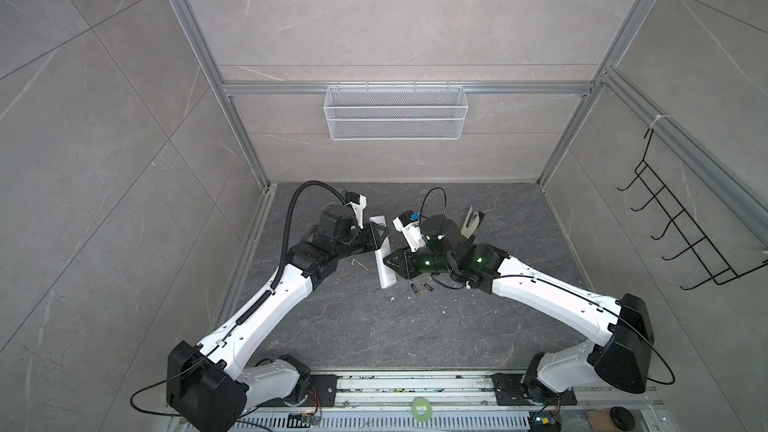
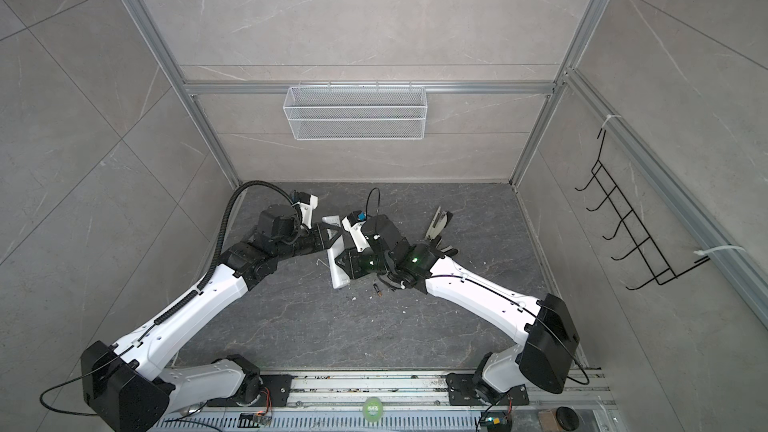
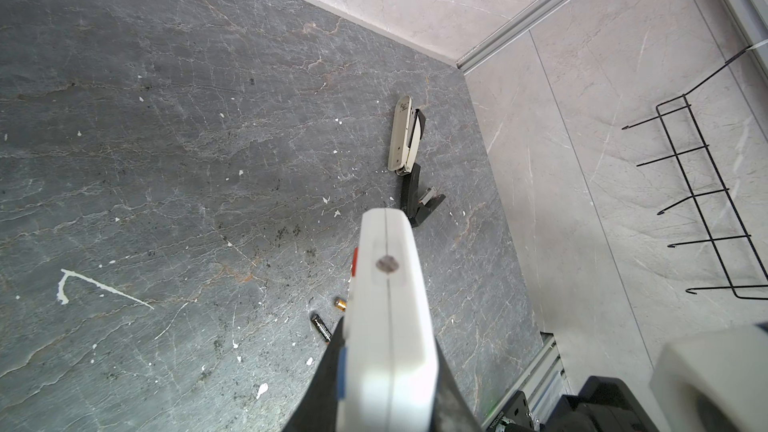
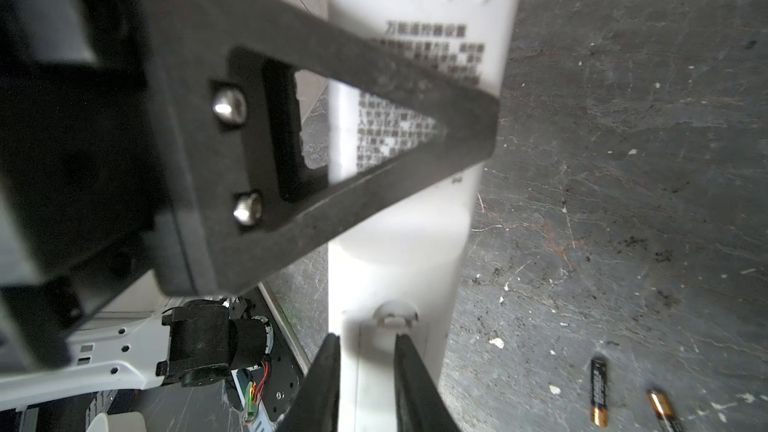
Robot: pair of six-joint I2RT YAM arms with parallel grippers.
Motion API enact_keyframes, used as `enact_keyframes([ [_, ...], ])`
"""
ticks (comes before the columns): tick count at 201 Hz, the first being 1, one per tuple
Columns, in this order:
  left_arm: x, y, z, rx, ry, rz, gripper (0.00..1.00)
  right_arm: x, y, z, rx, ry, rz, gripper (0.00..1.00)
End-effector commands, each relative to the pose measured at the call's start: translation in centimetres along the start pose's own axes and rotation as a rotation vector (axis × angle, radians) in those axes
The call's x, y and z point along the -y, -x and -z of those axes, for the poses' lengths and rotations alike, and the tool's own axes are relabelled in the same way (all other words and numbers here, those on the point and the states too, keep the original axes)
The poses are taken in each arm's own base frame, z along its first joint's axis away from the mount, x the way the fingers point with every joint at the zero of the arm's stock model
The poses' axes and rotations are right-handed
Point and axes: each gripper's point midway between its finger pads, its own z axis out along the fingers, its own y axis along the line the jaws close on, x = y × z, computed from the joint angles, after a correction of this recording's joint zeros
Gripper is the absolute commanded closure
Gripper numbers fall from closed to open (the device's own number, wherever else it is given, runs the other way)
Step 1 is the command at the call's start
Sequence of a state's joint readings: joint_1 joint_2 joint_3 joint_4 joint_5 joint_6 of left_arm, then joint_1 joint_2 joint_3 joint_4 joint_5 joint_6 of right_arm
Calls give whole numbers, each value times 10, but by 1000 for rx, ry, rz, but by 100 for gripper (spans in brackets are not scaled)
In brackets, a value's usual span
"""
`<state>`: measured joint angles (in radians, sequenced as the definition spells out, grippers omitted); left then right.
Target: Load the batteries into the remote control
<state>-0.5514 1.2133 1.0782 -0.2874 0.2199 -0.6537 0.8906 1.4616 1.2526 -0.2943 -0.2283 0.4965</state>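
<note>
White remote control (image 1: 384,274) is locked in the left gripper (image 1: 376,238), jaws held slightly apart across its mid-body, and it looks raised off the dark slab (image 1: 374,326). The left arm reaches forward from the rail (image 1: 415,384), elbow out, wrist bent so the gripper lies level and points toward the middle. The right arm mirrors it, forearm angled inward. The right gripper (image 1: 387,263) noses in at the remote's end, just beside the left jaws.

Now the right wrist view, and it gives what the top views cannot. It shows the remote's plain back with printed text, and the left gripper's black triangular finger (image 4: 374,130) laid flat across it. The right fingertips (image 4: 330,351) stand a narrow gap apart with nothing between them. One is at the remote's edge, the other at the small catch (image 4: 395,317) of the battery cover. Whether they press on the plastic, I cannot tell.

The batteries (image 4: 598,392) lie on the slab just beside the right jaws, clear of them and of the remote, close together but not touching. Both show in a top view (image 1: 414,289) as tiny dark sticks.

The left wrist view looks down the remote end-on, with a seam along the middle, a small dark window, and red and blue buttons on one side. Out beyond the left jaws lies a stapler (image 3: 405,139), hinged open, well apart.
</note>
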Motion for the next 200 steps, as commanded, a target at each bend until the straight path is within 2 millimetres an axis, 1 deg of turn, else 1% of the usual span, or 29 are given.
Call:
enact_keyframes([
  [1,24,13,14,49,-84,-29,100,-1,0,12,12,-18,36,68],
  [13,25,12,15,47,-91,-30,100,2,-2,14,7,-34,43,63],
  [33,28,11,16,39,-123,-26,100,5,-5,19,-4,-51,66,49],
  [46,31,10,17,31,-156,-21,100,3,-6,23,-8,-47,92,40],
  [69,35,8,18,6,-209,-6,100,-7,-3,33,8,-6,167,31],
  [81,38,8,19,-3,-228,-3,100,-8,-2,38,7,-16,198,27],
  [104,41,7,21,-10,-247,2,100,-8,-2,41,-8,-28,209,26],
  [133,40,8,21,-5,-251,14,100,-3,-8,31,-51,-41,164,26],
  [162,39,8,20,-9,-241,17,100,-6,-8,24,-38,-5,137,27],
  [173,38,8,20,-9,-239,19,100,-8,-7,25,-30,3,143,29],
  [182,38,7,19,-13,-241,20,100,-10,-4,27,-17,12,158,33],
  [200,40,7,20,-17,-248,16,100,-14,-1,35,-10,13,217,34],
])
